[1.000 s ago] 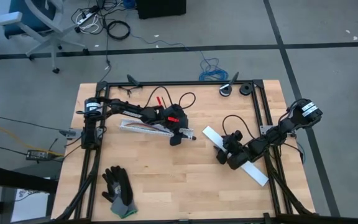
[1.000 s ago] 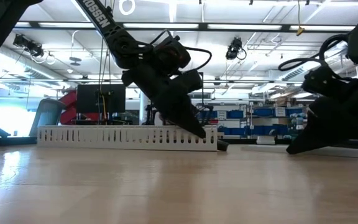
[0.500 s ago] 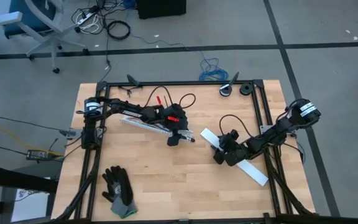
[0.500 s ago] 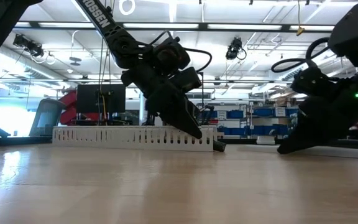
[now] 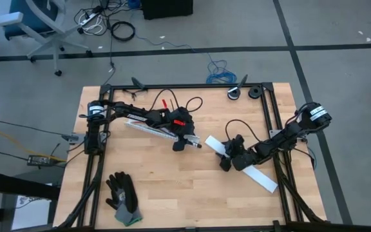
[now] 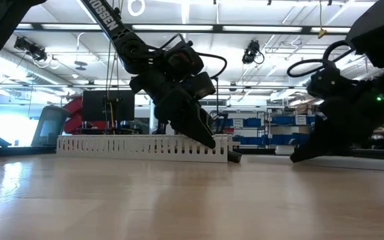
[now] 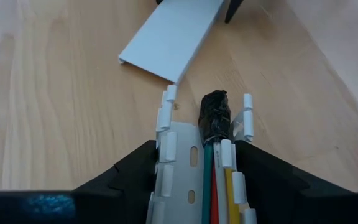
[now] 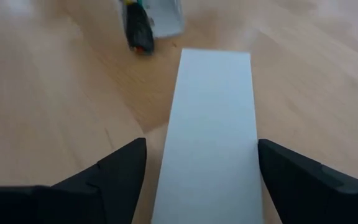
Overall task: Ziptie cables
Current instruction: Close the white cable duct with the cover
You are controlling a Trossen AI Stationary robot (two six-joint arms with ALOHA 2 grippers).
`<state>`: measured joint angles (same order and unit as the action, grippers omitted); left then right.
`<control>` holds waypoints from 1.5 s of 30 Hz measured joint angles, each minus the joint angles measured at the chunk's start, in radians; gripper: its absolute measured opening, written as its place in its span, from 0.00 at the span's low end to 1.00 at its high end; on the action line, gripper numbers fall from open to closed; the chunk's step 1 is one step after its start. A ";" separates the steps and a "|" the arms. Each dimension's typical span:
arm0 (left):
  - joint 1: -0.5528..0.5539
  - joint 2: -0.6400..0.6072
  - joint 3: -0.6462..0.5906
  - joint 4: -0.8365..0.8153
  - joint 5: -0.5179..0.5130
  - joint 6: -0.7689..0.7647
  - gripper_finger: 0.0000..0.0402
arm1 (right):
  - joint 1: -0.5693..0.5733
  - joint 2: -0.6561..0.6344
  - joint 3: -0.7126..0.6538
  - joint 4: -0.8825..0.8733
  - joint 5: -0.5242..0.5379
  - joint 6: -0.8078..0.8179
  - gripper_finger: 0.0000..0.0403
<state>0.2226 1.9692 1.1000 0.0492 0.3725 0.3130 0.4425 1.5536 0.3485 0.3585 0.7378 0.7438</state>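
1. At centre of the high view, the left claw (image 5: 184, 143) straddles the end of a white slotted strip (image 5: 148, 129) lying on the wooden surface (image 5: 172, 187); in the left wrist view its two dark fingers (image 7: 135, 171) stand partly open on either side of the strip's slotted walls, apparently pressed against them.
2. The cables (image 7: 215, 180), green, red, white and yellow, lie bundled inside that strip's channel, their tip wrapped in a black lump (image 7: 215, 112) that sticks out past the strip's end.
3. Right of centre in the high view, the right claw (image 5: 227, 158) sits low over a flat white cover strip (image 5: 259, 176) that runs diagonally toward the lower right.
4. The right wrist view shows its fingers (image 8: 120, 168) spread wide, one on each side of the cover strip, with a gap visible only at the left finger; nothing is held.
5. The near end of the cover strip lies just beside the black-wrapped cable tip, apart from it.
6. A dark work glove (image 5: 122, 196) rests at the lower left of the surface, well apart from both arms.
7. The ziptie cannot be made out in any view.
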 joint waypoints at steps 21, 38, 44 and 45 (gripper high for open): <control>0.000 0.001 0.000 0.000 0.010 -0.003 0.54 | -0.066 -0.004 0.003 -0.028 -0.070 -0.113 0.73; 0.000 0.001 -0.001 0.000 0.011 -0.010 0.54 | -0.058 -0.006 0.008 -0.026 0.026 -0.080 0.73; 0.000 0.001 -0.001 0.000 0.011 -0.011 0.54 | -0.041 -0.079 0.008 -0.071 0.082 -0.086 0.73; 0.000 0.001 -0.001 0.000 0.011 -0.011 0.54 | -0.039 -0.095 0.008 -0.089 0.085 -0.086 0.73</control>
<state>0.2226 1.9701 1.0992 0.0494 0.3836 0.3023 0.4032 1.4585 0.3565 0.2694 0.8224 0.6579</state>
